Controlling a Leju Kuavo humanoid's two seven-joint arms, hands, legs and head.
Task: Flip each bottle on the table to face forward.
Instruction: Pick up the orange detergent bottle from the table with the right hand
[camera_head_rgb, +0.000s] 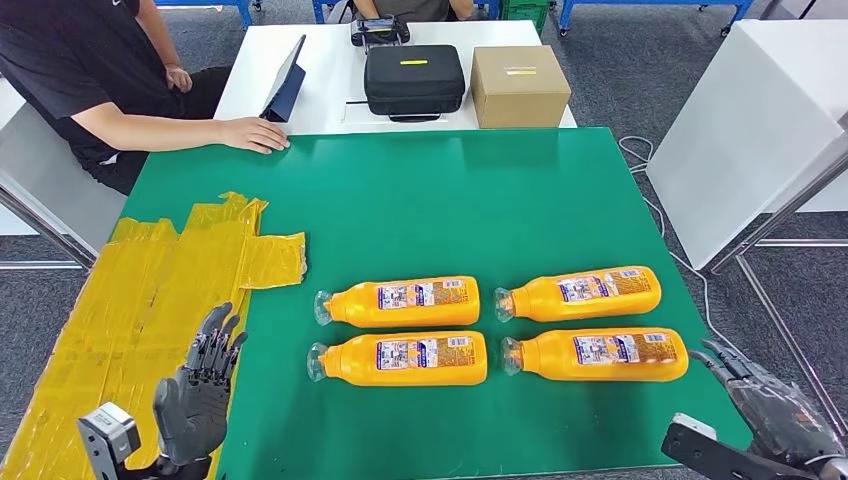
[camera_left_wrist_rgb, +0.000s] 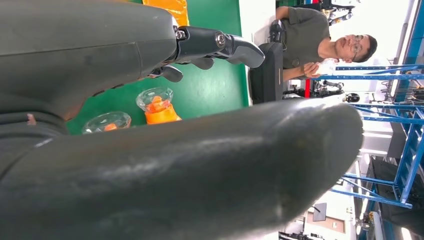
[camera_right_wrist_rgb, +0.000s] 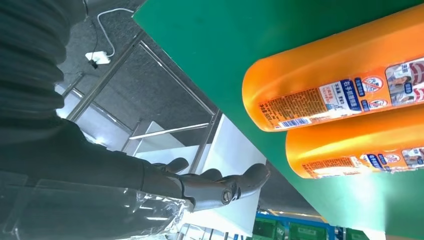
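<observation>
Four orange plastic bottles with clear caps lie on their sides on the green table mat (camera_head_rgb: 480, 190), in two rows of two, caps toward your robot's left. Far row: the far-left bottle (camera_head_rgb: 400, 301) and the far-right bottle (camera_head_rgb: 580, 293). Near row: the near-left bottle (camera_head_rgb: 400, 359) and the near-right bottle (camera_head_rgb: 598, 354). All four show a printed label facing up; the rows sit just beside each other, and a gap of green separates the left pair from the right pair.

Your left hand (camera_head_rgb: 200, 385) stands upright over the near-left corner, fingers apart and holding nothing, above the edge of the crinkled yellow tape patch (camera_head_rgb: 140, 290); it is well apart from the nearest bottle cap. From the left wrist you see two clear caps past the fingers (camera_left_wrist_rgb: 220, 45).

Your right hand (camera_head_rgb: 775, 400) sits off the table's near-right edge, fingers extended and empty, near the base of the near-right bottle but not touching it. The right wrist view shows the two right-hand bottle bases (camera_right_wrist_rgb: 330, 85) close by.

Beyond the mat, a white table (camera_head_rgb: 260, 70) carries a black zip case (camera_head_rgb: 414, 78), a brown cardboard box (camera_head_rgb: 519, 86) and a propped dark tablet (camera_head_rgb: 285, 80). A person in a black shirt rests a hand (camera_head_rgb: 255, 133) at the mat's far-left corner.
</observation>
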